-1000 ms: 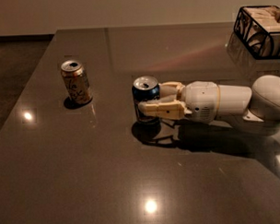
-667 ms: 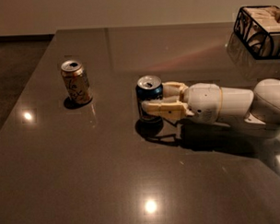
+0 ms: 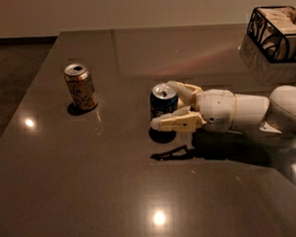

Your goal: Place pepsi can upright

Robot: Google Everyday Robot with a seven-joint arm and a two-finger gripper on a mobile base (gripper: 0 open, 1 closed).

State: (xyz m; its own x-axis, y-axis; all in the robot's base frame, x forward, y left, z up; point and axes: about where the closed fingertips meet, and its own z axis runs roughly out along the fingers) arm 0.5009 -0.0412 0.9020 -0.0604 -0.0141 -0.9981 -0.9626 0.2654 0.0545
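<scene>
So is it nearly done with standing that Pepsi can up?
Nearly. Done: the pepsi can is upright, silver top up, apart from the gold-brown can. Gripper: it reaches in from the picture's right, jaws open around the can. Left: the front jaw hides whether its base rests on the table; the open jaws have yet to back away.

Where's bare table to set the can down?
Free: the wide front strip of the table, nearer the camera than the gripper; the gap between the brown can and the pepsi can, which is mid-table between the open jaws; the back middle, left of the basket. Crowded: the right side, taken by the arm.
</scene>
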